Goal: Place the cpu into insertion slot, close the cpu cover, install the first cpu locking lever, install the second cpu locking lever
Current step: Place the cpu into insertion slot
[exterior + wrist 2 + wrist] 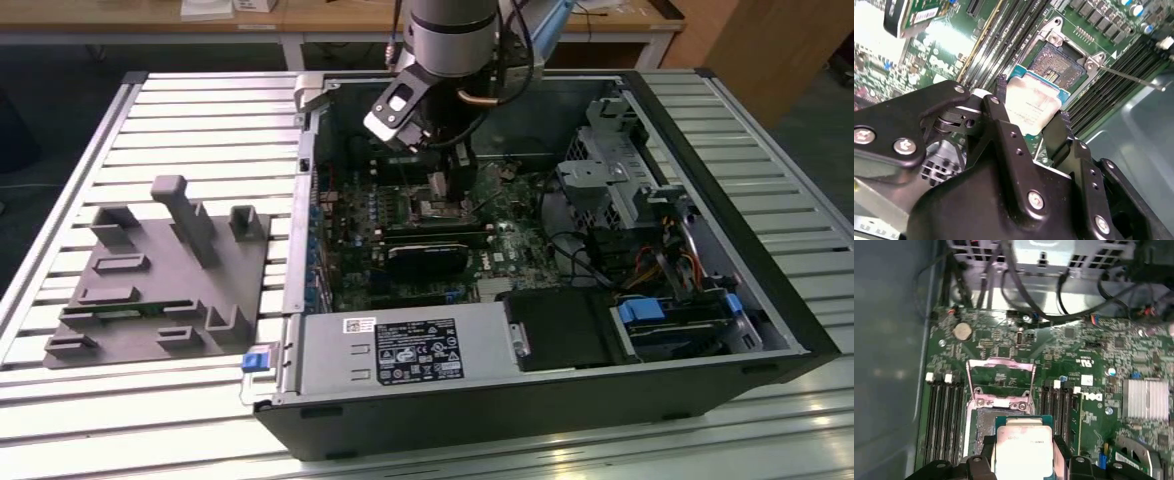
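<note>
From my remote station, my tool (1032,101) sits clamped on the cpu (1035,107), poised just above the open insertion slot (1060,62) inside the computer case (534,420), the first wrist view adding the cpu cover (1000,371) swung open just beyond, the exterior view a grey fixture (160,270) well aside on the counter (200,120).
</note>
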Robot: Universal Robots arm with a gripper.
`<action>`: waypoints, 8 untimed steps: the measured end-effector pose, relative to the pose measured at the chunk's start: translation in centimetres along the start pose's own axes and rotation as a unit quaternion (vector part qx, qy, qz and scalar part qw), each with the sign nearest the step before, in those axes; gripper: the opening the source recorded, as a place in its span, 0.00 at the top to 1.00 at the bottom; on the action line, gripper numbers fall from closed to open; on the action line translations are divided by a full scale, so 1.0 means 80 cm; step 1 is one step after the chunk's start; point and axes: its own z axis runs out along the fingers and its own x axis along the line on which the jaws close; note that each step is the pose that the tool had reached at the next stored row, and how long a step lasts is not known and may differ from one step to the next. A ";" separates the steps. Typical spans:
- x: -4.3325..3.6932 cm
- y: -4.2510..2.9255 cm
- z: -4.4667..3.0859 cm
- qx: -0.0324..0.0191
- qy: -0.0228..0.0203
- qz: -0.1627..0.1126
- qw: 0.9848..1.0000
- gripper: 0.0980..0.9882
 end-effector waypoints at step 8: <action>0.000 -0.0008 0.0089 -0.001 -0.003 0.031 1.000 0.51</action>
